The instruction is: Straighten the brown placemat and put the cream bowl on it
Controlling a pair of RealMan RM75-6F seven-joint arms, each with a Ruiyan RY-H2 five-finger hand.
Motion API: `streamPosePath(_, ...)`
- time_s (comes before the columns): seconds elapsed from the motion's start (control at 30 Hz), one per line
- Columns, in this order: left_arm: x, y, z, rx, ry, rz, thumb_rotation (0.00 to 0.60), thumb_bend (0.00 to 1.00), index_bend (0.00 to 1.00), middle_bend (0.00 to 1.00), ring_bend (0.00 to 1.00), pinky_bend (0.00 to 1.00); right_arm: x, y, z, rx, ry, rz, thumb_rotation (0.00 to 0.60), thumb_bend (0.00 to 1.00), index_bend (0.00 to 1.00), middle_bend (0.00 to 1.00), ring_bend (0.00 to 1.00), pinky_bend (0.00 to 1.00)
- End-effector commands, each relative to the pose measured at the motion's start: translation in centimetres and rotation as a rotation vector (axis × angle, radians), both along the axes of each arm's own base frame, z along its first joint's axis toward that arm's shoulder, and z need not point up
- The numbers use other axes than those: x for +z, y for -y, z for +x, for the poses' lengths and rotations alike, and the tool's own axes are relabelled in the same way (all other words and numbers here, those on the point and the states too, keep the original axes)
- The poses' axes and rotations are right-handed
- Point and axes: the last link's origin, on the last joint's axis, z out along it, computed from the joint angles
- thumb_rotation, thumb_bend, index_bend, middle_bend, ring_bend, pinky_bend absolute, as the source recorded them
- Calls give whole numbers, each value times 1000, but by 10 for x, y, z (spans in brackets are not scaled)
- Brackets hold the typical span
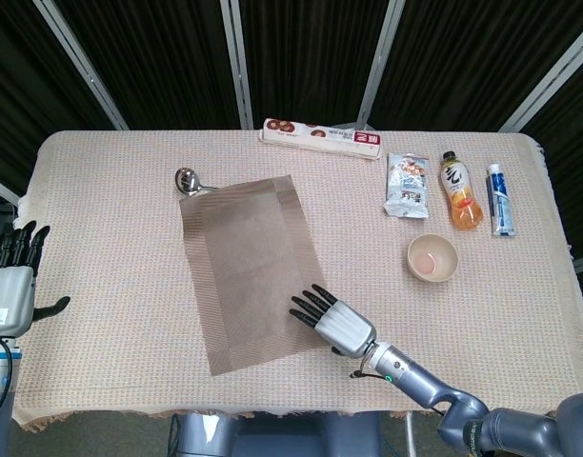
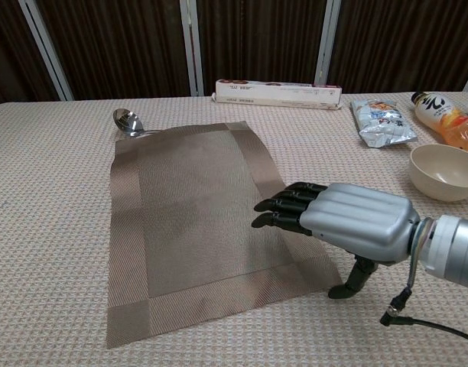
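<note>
Fingers of the right hand [image 1: 334, 321] reach out flat and slightly spread over the near right corner of the brown placemat [image 1: 254, 269], holding nothing; in the chest view the same hand [image 2: 349, 222] has its dark fingertips [image 2: 274, 213] above the mat's right border strip, with the thumb pointing down to the tablecloth [image 1: 120, 209] just off the mat's edge. Whether the fingertips actually press on the mat or hang just above it cannot be told from either view. The mat lies askew in the middle of the table, its long axis running away from the robot and leaning so that the near end sits further right than the far end; squaring it would likely mean swinging that near right corner back toward the left. The right hand is much the nearer one. The left hand [image 1: 10, 288] waits off the table's left edge, fingers straight and apart, empty, and is not seen in the chest view. The cream bowl [image 1: 432, 257] stands on the cloth well to the right of the mat, not yet moved. A spoon [image 1: 187, 180] lies at the mat's far left corner, its handle hidden under it.
</note>
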Motion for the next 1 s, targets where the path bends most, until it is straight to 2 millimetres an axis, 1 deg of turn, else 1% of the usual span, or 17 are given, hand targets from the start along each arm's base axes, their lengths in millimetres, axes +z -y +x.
streamPosePath(0.03, 0, 0, 0, 0, 0, -1, 600, 0, 0, 0, 0, 0, 0, 1, -1, -1, -6, -4, 600, 0, 98, 0, 0, 0)
streamPosePath(0.23, 0, 0, 1, -1, 5, -8, 600, 0, 0, 0, 0, 0, 0, 0, -9, -9, -26, -4, 600, 0, 98, 0, 0, 0)
streamPosePath(0.47, -2, 0, 1, 0, 5, -18, 600, 0, 0, 0, 0, 0, -3, 0, -11, -18, -27, -4, 600, 0, 98, 0, 0, 0)
streamPosePath(1.0, -4, 1, 1, 1, 10, -28, 600, 0, 0, 0, 0, 0, -3, 12, -3, -45, 16, -33, 600, 0, 111, 0, 0, 0)
